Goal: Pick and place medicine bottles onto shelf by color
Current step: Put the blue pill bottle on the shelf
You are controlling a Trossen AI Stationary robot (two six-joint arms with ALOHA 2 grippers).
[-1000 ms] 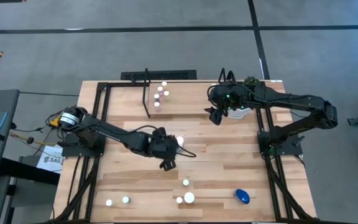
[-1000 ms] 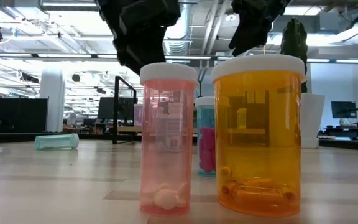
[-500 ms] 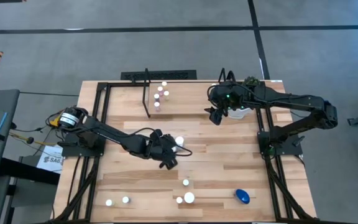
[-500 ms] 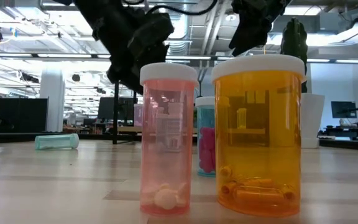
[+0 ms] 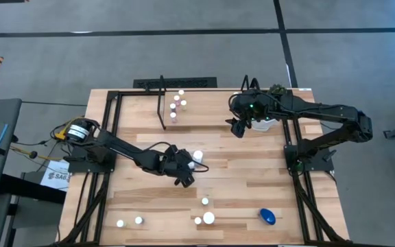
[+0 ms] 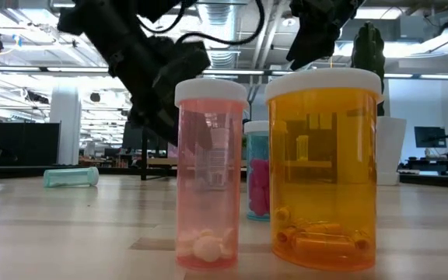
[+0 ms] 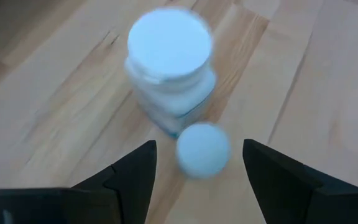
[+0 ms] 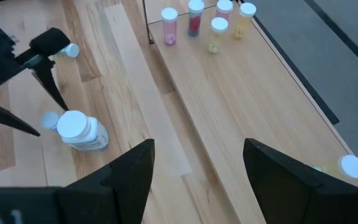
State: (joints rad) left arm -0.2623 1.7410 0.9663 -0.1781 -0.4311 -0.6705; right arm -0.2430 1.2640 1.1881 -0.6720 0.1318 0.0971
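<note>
Six bottles point(image 5: 177, 100) are on the shelf point(image 5: 184, 103) at twelve o'clock, about seven remain on the surface point(image 5: 252, 171), mostly toward six o'clock, and the left hand point(image 7: 197, 168), spread, nears a white-capped bottle point(image 7: 169, 68) at centre, while the spread right hand point(image 5: 237, 128) waits at one o'clock.

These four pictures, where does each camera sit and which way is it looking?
High view: above the table, looking straight down; both arms show, left gripper mid-table.
Low view: at table height, looking level past a pink bottle and an orange bottle; arms hang in from above.
Left wrist view: on the left arm, looking past its open fingers at a white bottle.
Right wrist view: on the right arm, right gripper open.
Shared: the white bottle appears in both wrist views.
</note>
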